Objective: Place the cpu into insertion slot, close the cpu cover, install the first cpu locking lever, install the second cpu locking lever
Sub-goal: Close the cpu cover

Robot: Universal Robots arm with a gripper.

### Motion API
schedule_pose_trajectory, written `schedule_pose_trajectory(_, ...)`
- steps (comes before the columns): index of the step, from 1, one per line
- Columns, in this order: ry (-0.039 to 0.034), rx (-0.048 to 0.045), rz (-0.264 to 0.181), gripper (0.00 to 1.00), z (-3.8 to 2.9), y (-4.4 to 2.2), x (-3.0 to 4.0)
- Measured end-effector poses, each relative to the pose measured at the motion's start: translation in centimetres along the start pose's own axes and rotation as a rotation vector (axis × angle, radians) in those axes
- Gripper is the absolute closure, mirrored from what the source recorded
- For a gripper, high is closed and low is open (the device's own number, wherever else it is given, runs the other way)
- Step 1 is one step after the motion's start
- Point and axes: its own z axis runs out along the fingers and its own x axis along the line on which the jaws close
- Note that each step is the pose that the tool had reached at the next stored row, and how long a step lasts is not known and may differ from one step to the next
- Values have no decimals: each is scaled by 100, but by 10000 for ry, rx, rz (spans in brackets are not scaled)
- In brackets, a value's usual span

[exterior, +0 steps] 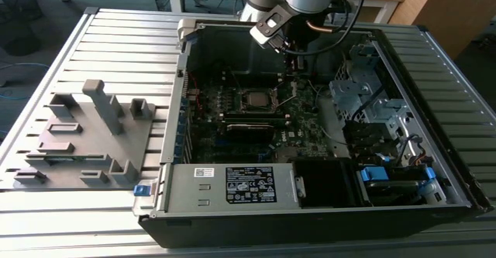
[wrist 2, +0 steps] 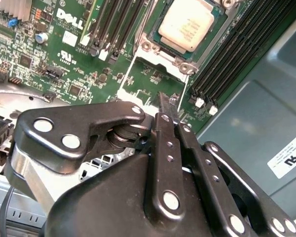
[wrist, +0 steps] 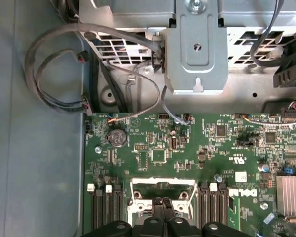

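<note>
Over the open computer case (exterior: 310, 229) on the slatted counter (exterior: 116, 43), with the tool (wrist 2: 167, 111) pinched shut on nothing, poised just above the motherboard (wrist 2: 64, 74) right at the socket's edge. Note the cpu (wrist 2: 190, 24) already down in that socket, pale top up, ringed by the silvery cpu cover (wrist 2: 149, 38); cannot tell whether clamped flat or merely resting. Plenty to go wrong from here, by the look of it: dropping off-line and skidding off thin springy metal into the memory slots (wrist 2: 237, 54) hard beside the socket; pressing on a cover sitting crooked and crushing the chip or the contacts beneath; raking small parts on the green board with that narrow closed tip. Tight quarters as well, with the drive cage (wrist: 195, 49) and loose cables (wrist: 54, 74) close by, so easy snagging on any wide swing.
</note>
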Motion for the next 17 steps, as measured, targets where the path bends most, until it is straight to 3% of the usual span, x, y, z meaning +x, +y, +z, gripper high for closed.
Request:
schedule_pose_trajectory(9, 1, 0, -1, 90, 6, 123, 2)
schedule_pose_trajectory(17, 0, 0, 1, 90, 14, 289, 6)
